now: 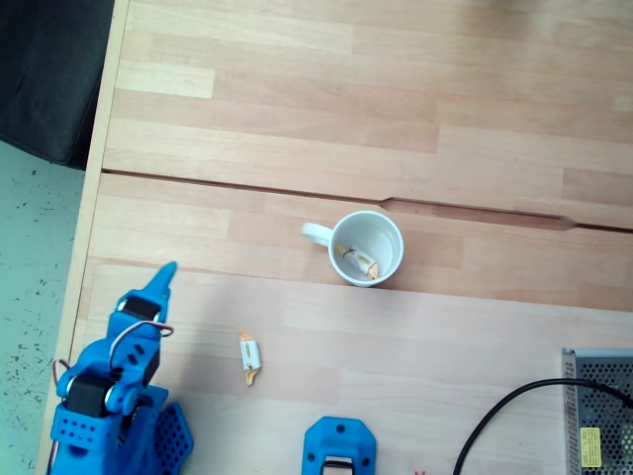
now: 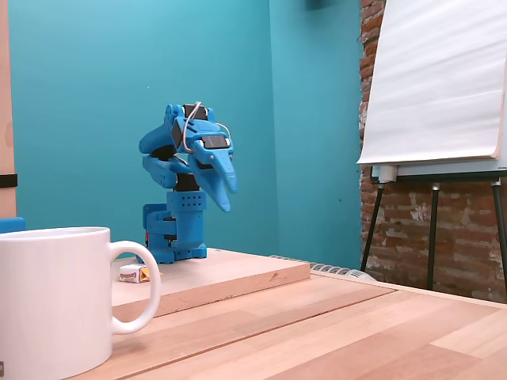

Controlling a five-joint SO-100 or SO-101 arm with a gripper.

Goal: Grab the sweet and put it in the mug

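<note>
Blue 3D-printed two-finger gripper (image 1: 166, 272) on the folded blue arm, raised clear of the table w/ tips pointing down-fwd in the low fixed view (image 2: 228, 194). Jaws look part open, nothing between them.

Nearest to the jaws: the sweet (image 1: 248, 357), a tiny wrapped candy w/ white middle and yellow-orange twisted ends, lying flat on the pale wood table (image 1: 396, 139), a little off to the right of the tips in the top-down fixed view, not touching. In the low fixed view it sits on the raised board just beside the arm's base (image 2: 133, 274).

Farther out from the jaws: plain white round ceramic mug (image 1: 366, 248) w/ small looped handle, upright (image 2: 55, 305), handle turned toward the gripper side. One similar wrapped candy already inside it (image 1: 357, 260).

Handling, as a guess: sweet is v. light, hard core, crinkly slick wrapper; likely to skid or flip if nudged. Best pinch across the white middle, not the soft twisted ends. Mug stiff, breakable, prob. heavy enough to stay put.

Writing: small mark on the wrapper, too small to read. Yellow label on the metal mesh box (image 1: 598, 416) at the edge, unreadable.
</note>
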